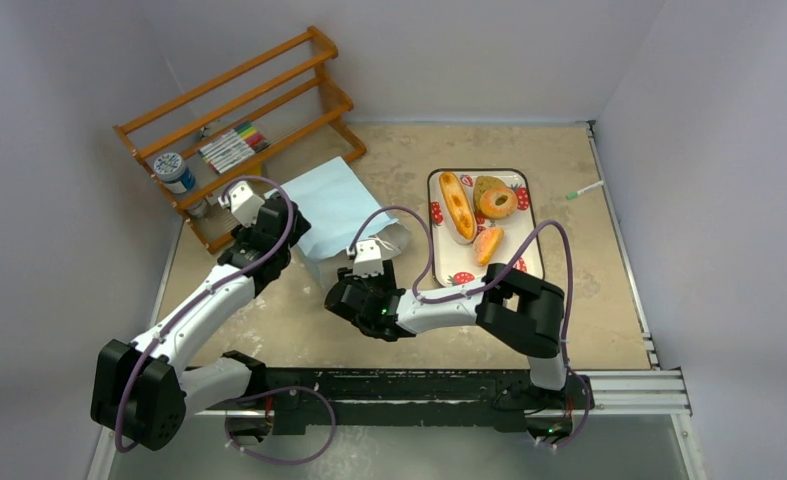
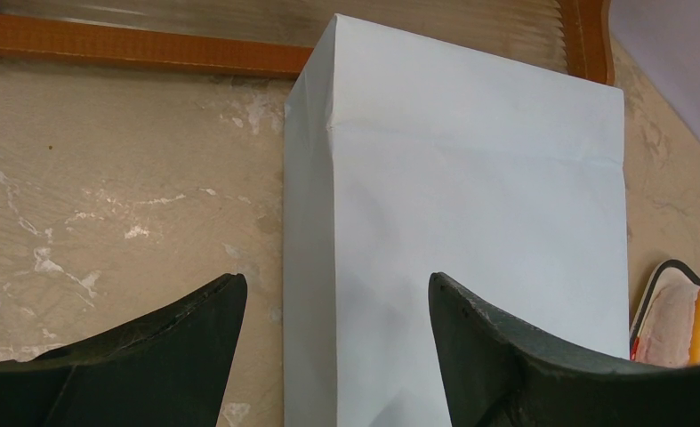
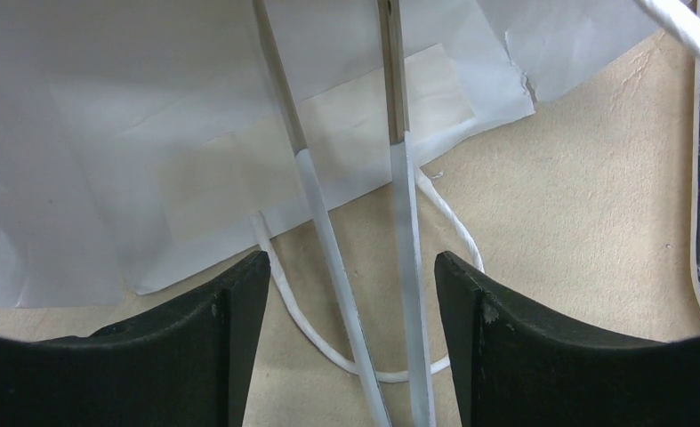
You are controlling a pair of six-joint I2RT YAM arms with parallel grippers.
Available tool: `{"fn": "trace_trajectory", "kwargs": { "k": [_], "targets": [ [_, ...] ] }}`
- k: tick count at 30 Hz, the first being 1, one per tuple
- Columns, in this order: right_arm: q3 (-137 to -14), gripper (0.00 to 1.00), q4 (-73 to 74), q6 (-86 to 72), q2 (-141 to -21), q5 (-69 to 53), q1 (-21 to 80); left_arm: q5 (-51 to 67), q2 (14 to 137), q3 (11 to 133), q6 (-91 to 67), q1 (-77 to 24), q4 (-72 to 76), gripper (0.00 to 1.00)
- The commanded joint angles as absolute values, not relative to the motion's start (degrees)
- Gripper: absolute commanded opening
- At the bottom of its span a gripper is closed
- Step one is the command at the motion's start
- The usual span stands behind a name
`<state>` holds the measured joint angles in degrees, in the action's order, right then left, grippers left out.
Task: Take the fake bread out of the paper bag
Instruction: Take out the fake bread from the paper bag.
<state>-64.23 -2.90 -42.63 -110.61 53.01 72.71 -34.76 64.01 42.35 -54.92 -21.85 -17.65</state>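
Pale blue paper filled the middle of your left wrist view. The paper bag (image 2: pixel 470 222) lay flat on the table (image 1: pixel 589 300), running away toward the wooden rack (image 1: pixel 239 110) at the far left. Your left gripper (image 2: pixel 337 277) stood released, and the bag's left edge showed between its wide-set fingers.

Only the overhead camera showed you all the fake bread (image 1: pixel 484 190). A long loaf (image 1: pixel 457 208), a donut (image 1: pixel 496 200) and a croissant-like piece (image 1: pixel 487 243) sat on the strawberry-print tray (image 1: pixel 459 275), right of the bag and apart from it.

Your right wrist view gave what neither other did: the bag's white inside and a white string handle (image 3: pixel 460 229) looped on the table. Your right gripper (image 3: pixel 350 255) was parted there, grasping nothing. Two thin strips (image 3: pixel 324 222) ran through its gap, touching neither finger, and that view did not show what they were.
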Motion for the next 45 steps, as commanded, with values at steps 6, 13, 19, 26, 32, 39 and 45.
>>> {"fn": "trace_trajectory", "kwargs": {
  "k": [6, 13, 19, 26, 32, 39, 45],
  "targets": [
    [-62.3, 0.71, -2.9, -45.6, -110.3, 53.4, 71.8, -35.9, 62.5, 42.0, -55.6, -21.5, -16.8, 0.74],
    [-59.8, 0.69, -7.3, -44.2, -110.0, 51.9, 71.0, -36.2, 62.4, 42.0, -55.8, -21.5, -17.1, 0.74],
    [-57.4, 0.60, -13.7, -40.5, -109.1, 48.7, 69.9, -36.2, 62.4, 41.9, -56.1, -21.5, -17.5, 0.74],
    [-55.9, 0.30, -18.8, -38.1, -108.8, 46.3, 69.3, -36.4, 62.3, 41.7, -56.4, -21.5, -17.9, 0.74],
    [-54.5, 0.25, -18.2, -37.1, -107.2, 46.8, 69.3, -36.7, 62.1, 41.8, -56.8, -21.4, -17.9, 0.74],
    [-54.1, 0.28, -17.1, -35.2, -102.5, 45.7, 69.4, -37.3, 61.7, 42.5, -57.1, -21.5, -18.1, 0.74],
    [-53.4, 0.28, -16.9, -36.4, -98.6, 39.8, 69.3, -38.2, 61.8, 43.9, -56.9, -21.5, -18.4, 0.74]
  ]
}}
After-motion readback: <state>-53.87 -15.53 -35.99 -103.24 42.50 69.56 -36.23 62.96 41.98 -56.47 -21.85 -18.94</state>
